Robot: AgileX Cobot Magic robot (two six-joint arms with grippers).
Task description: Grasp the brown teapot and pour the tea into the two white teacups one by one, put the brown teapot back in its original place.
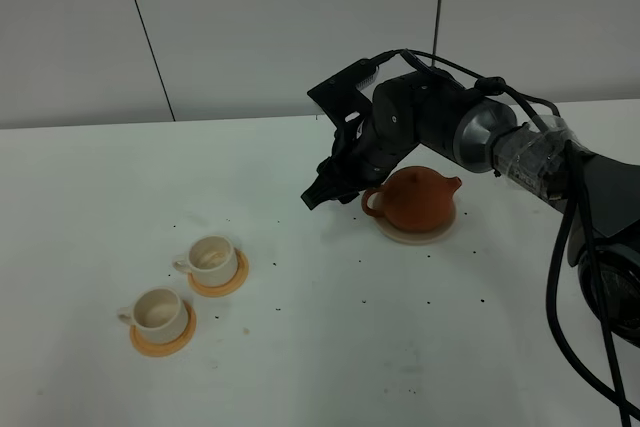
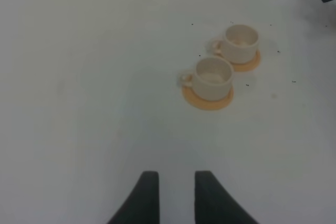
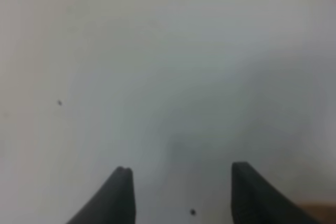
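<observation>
The brown teapot [image 1: 418, 199] stands upright on its beige coaster [image 1: 440, 233] at the table's middle right, its loop handle facing left. My right gripper [image 1: 318, 193] is just left of the handle, apart from it, low over the table; in the right wrist view [image 3: 179, 182] its jaws stand wide apart and empty over bare table. The two white teacups [image 1: 212, 257] [image 1: 160, 312] sit on orange saucers at front left and also show in the left wrist view [image 2: 241, 41] [image 2: 212, 76]. My left gripper [image 2: 175, 187] is far from them, jaws close together and holding nothing.
The white table [image 1: 330, 347] carries small dark specks. A grey wall stands behind its back edge. The right arm's black cables [image 1: 565, 277] hang at the right side. The left arm is out of the exterior view.
</observation>
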